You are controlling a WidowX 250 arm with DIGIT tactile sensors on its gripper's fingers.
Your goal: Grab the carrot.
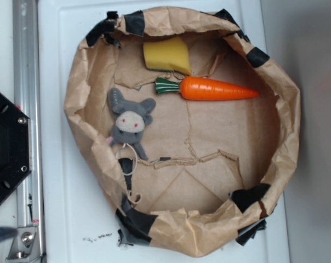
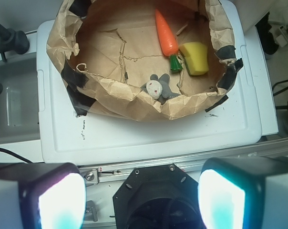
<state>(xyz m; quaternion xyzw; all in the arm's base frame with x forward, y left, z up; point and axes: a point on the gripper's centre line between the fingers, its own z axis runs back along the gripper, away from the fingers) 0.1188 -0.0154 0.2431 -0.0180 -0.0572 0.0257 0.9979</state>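
Pincer (image 2: 141, 198) wide, empty, well short of paper nest (image 2: 134, 102); carrot (image 1: 212, 88) inside beside yellow sponge (image 1: 166, 55).

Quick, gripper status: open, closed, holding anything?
Gripper: open and empty, fingers spread wide, well short of the carrot lying in the paper bowl.

We see a white table (image 1: 67, 219). A big brown paper bowl (image 1: 289, 126) with black tape sits right on top of it.
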